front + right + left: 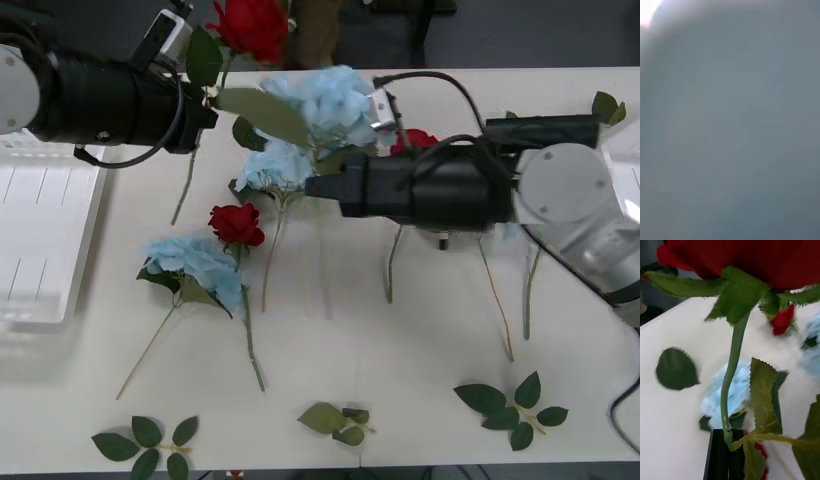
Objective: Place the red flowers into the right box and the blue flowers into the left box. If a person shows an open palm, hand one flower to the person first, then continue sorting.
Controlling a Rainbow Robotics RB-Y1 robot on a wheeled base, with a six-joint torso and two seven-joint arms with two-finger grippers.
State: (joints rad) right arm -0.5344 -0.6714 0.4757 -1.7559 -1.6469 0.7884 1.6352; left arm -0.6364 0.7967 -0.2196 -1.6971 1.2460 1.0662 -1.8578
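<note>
While the left gripper (728, 450) pinches the thin green stem of one dark-red artificial rose (250, 25), lifted above the white table's (400, 350) far edge, the shallow white plastic left box (40, 240) lies bare. Another rose (236, 224) and fluffy light-blue flower clusters (195, 262) await sorting, so we're early. The right gripper's (380, 108) grip I cannot tell.

The white table (400, 350) is carrying everything before me. A red rose (237, 224) is lying near its middle, its stem crossing a blue flower cluster (192, 262). More blue flowers (275, 165) are resting farther back. Three loose leaf sprigs (145, 443) (338, 420) (512, 405) are sitting along the near edge. A white tray (40, 240) is lying at my left.
</note>
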